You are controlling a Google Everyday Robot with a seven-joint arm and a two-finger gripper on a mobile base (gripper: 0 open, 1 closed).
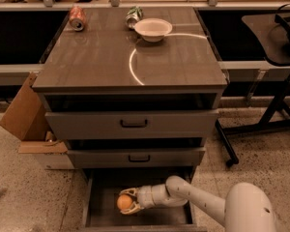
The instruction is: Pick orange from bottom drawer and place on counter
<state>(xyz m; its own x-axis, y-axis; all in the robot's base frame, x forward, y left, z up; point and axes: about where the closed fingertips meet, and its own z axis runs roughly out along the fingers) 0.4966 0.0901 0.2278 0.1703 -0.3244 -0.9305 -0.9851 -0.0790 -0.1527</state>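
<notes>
Hand (127, 201) inside open bottom drawer (100, 212), closed around orange (124, 204), white bowl (153, 29), red can (77, 18) and green can (133, 16) near back of bench (106, 62) above
</notes>
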